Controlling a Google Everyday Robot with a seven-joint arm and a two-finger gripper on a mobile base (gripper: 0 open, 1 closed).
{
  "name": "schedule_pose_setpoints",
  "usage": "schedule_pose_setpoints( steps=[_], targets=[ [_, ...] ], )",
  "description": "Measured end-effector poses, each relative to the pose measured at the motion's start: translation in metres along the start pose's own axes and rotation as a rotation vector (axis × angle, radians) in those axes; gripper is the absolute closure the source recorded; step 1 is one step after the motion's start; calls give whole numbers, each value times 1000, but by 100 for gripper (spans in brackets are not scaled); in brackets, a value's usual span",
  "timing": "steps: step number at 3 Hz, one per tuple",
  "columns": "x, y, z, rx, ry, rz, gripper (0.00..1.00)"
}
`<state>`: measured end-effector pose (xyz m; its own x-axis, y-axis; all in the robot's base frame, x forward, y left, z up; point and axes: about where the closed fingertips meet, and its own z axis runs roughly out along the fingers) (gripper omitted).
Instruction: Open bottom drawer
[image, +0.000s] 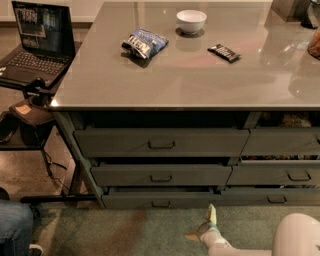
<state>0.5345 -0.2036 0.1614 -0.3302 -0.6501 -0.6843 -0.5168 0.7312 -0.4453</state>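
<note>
The bottom drawer (130, 199) is the thin dark grey front at the foot of the left stack, with a small centre pull handle (161, 203). A dark gap shows above its front; its inside is hidden. Two taller drawers (160, 142) (161, 174) sit above it. My gripper (202, 225) is low in the foreground, just in front of the bottom drawer's right end, not touching it. Its fingers are spread, one fingertip (212, 213) pointing up towards the drawer. Nothing is held.
A neighbouring drawer stack (282, 175) stands to the right. On the counter (90, 80) lie a chip bag (144, 43), a white bowl (191, 21) and a dark snack bar (224, 52). A laptop (35, 45) on a stand is at left. A person's leg (15, 230) is at bottom left.
</note>
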Motion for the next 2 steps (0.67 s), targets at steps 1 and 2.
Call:
schedule_pose_setpoints(
  steps=[1,2],
  targets=[
    [-2,0,2,6,-6,-10,0],
    [-22,4,7,7,-55,-71,0]
  ],
)
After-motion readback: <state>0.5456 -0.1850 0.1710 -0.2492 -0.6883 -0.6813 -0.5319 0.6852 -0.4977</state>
